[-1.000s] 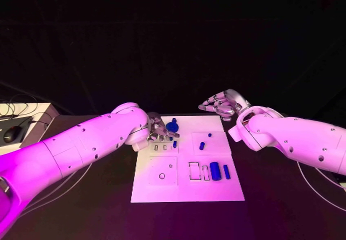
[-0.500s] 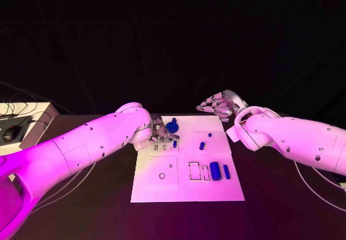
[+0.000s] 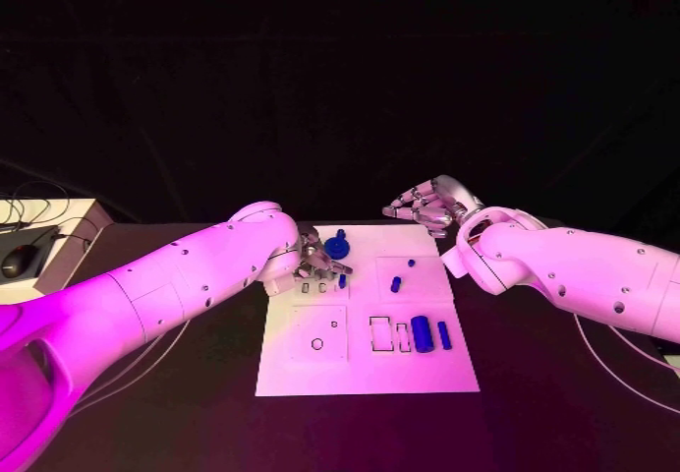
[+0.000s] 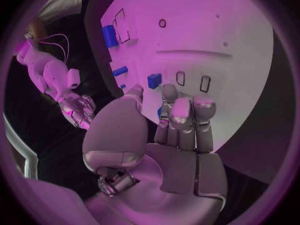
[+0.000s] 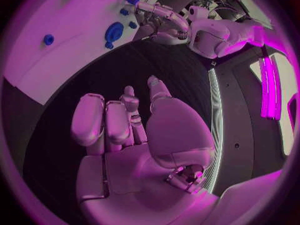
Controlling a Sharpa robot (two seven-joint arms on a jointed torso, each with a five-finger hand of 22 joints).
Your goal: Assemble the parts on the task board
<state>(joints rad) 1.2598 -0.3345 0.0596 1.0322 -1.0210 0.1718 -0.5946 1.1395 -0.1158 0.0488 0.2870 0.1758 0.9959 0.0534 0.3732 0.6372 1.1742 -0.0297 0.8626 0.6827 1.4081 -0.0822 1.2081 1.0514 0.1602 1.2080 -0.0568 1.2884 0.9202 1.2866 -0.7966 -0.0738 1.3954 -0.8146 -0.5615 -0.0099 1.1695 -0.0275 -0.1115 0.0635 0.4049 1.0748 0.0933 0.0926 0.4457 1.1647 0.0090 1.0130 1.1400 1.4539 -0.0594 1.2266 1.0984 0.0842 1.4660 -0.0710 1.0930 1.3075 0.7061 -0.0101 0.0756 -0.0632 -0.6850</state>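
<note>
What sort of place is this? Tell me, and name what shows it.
Probably a robotics lab or demo stage. A white task board with small blue parts lies on a black table against a dark backdrop, and cables and a grey box sit at the table's side. Coloured light washes the scene.

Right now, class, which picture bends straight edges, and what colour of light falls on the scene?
Left wrist view: fisheye circle in a dark frame, the task board edges curve. Right wrist view: same bending, with bright magenta strips glowing at the rim. Head view: straight board edges, magenta light on both arms and the task board, background black.
</note>
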